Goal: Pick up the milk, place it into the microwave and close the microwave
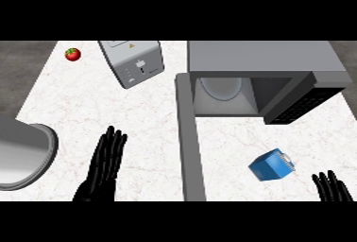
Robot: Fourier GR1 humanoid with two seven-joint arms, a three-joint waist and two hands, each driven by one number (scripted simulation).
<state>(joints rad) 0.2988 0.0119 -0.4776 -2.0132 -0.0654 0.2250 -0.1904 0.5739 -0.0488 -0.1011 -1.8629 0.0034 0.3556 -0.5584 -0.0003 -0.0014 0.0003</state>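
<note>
Right hand (332,187): being shown at the lower right edge, fingers straight and spread upward, nothing being held; only the fingers are being seen, the palm being cut off below.
Milk (273,165): being seen as a small blue carton lying tilted on the counter (90,104), just up and left of the right hand, apart from it, and below the microwave's opening.
Handling of the milk: being judged light and fairly stiff, with smooth flat faces that may be slippery; best being taken across two opposite blue sides, away from the pale end.
Microwave (261,59): being seen beyond the milk, its cavity open toward the viewer with a pale round plate (222,87) inside.
Microwave door (188,142): being seen swung open, edge-on, running down the counter between the two hands.
Left hand (102,166): being shown at the lower left, fingers straight, resting and holding nothing.
Further out: a toaster (134,61), a tomato (72,54) and a grey bowl-like rim (28,156) at the left edge being noted.
Hidden: the milk's far faces and underside, and the depth of the cavity, not being made out.
</note>
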